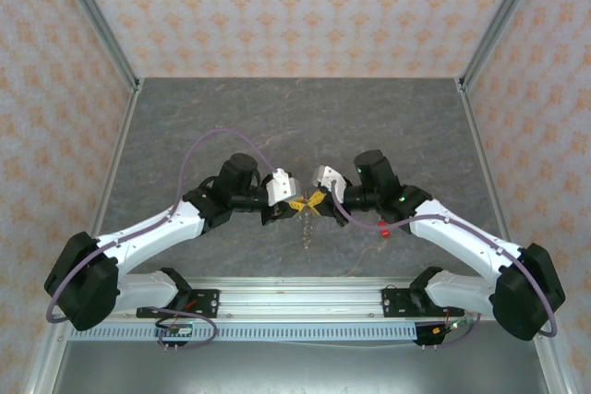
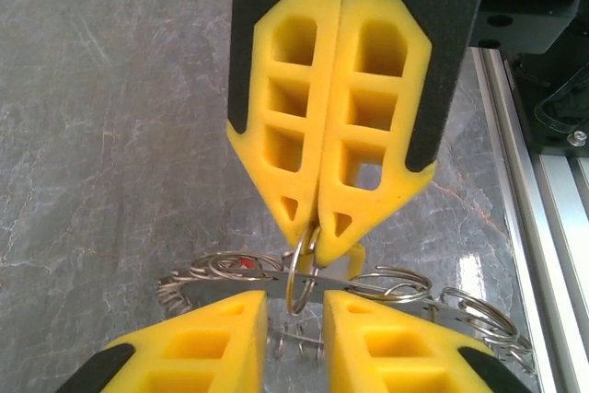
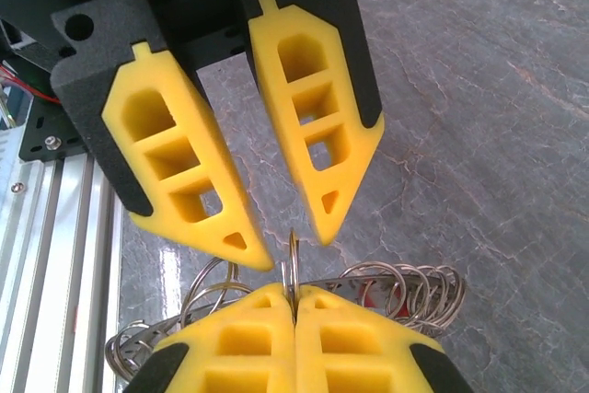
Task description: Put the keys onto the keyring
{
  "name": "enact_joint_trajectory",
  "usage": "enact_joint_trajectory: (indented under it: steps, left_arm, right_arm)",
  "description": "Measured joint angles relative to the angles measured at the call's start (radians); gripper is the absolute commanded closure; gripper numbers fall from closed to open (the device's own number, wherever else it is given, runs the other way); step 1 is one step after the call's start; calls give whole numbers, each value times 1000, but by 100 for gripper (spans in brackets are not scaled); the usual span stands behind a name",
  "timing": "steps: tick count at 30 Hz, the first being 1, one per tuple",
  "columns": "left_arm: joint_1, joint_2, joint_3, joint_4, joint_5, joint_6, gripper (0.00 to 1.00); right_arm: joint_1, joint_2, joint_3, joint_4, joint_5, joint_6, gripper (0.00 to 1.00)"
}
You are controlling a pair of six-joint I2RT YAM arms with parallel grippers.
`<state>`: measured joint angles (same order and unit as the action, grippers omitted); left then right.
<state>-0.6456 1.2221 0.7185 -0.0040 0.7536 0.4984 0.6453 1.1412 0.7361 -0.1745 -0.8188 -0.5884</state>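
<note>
My left pincer (image 3: 293,244) stands narrowly parted astride the thin ring (image 3: 291,262), gripping nothing. The keyring (image 2: 225,288) sits just under both tips, equally near either arm, its long axis running far to near. My right pincer (image 2: 317,244) is clamped on that thin ring.

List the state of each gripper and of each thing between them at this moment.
Right gripper: shut on the small wire ring.
Left gripper: open, fingers either side of that ring, not clamping it.
Small wire ring: edge-on, pinched in the right fingertips.
Keyring: flat silver piece with wire loops, crosswise at the small ring; whether it rests on the table, cannot tell.
Red key: mostly hidden among the loops.
</note>
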Motion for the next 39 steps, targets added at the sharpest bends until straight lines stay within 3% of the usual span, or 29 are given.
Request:
enact_joint_trajectory:
  steps: [13, 18, 23, 28, 39]
  left_arm:
    - [-16, 20, 59, -72, -8, 53, 79]
    - [-16, 24, 66, -101, -7, 66, 100]
    - [-16, 24, 71, -108, -8, 74, 100]
    - [-16, 1, 8, 3, -6, 11, 100]
    - [-6, -5, -75, 174, 16, -122, 100]
  right_arm:
    - [10, 18, 39, -53, 8, -38, 100]
    - [16, 18, 40, -58, 12, -42, 100]
    - [17, 17, 40, -57, 24, -42, 95]
    - [3, -1, -9, 25, 9, 9, 88]
    - [-25, -5, -118, 243, -53, 126, 86]
